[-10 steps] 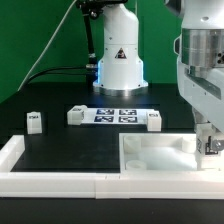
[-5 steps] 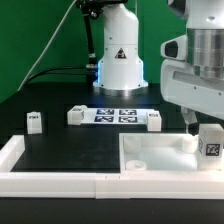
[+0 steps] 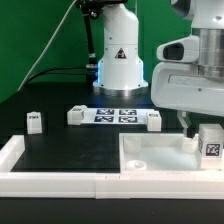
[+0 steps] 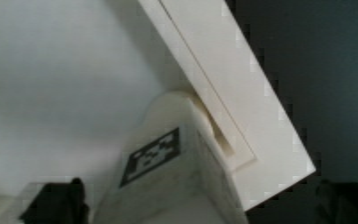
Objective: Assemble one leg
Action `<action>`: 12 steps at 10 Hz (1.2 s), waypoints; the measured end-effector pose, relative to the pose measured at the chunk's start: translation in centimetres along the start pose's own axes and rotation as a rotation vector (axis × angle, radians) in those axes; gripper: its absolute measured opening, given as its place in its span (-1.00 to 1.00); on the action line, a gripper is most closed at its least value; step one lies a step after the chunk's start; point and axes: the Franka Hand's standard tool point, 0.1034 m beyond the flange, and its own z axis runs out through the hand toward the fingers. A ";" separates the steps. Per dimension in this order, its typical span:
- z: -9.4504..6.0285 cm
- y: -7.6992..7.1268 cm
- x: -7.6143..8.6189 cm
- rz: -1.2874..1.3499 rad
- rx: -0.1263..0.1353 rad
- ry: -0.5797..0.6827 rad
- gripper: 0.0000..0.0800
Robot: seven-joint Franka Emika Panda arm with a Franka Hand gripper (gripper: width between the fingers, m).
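A white leg [image 3: 211, 142] with a marker tag stands upright in the near right corner of the large white tabletop [image 3: 150, 160]. My gripper [image 3: 203, 124] hangs just above the leg's top, and one dark finger [image 3: 188, 122] shows beside it. In the wrist view the leg [image 4: 176, 150] sits between the jaws against the tabletop's rim [image 4: 229, 70]. A narrow gap shows between it and the dark finger [image 4: 51, 200]. The gripper [image 4: 194, 212] looks open around the leg.
Three more legs lie on the black table: one at the exterior view's left [image 3: 33, 121] and one at each end [image 3: 74, 116] [image 3: 154, 120] of the marker board [image 3: 114, 115]. The robot base [image 3: 118, 60] is behind. A white wall [image 3: 40, 175] runs along the front.
The gripper has opened around the leg, which stands in view in the tabletop's corner. The leg has stayed in place.
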 end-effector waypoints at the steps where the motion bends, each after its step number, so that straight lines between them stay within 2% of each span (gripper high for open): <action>1: 0.0 0.0 0.0 -0.080 -0.001 0.000 0.62; 4: 0.0 0.2 0.1 -0.181 -0.001 0.000 0.62; 5: 0.0 0.2 0.1 -0.180 -0.001 0.000 0.34; 6: 0.0 0.2 0.1 -0.180 -0.001 0.000 0.34; 7: 0.0 0.3 0.1 -0.180 -0.001 0.000 0.00; 8: 0.0 0.3 0.2 -0.180 -0.002 0.001 0.00; 9: 0.0 0.3 0.2 -0.179 -0.002 0.000 -0.27; 12: 0.0 0.3 0.2 -0.095 -0.001 0.003 -0.27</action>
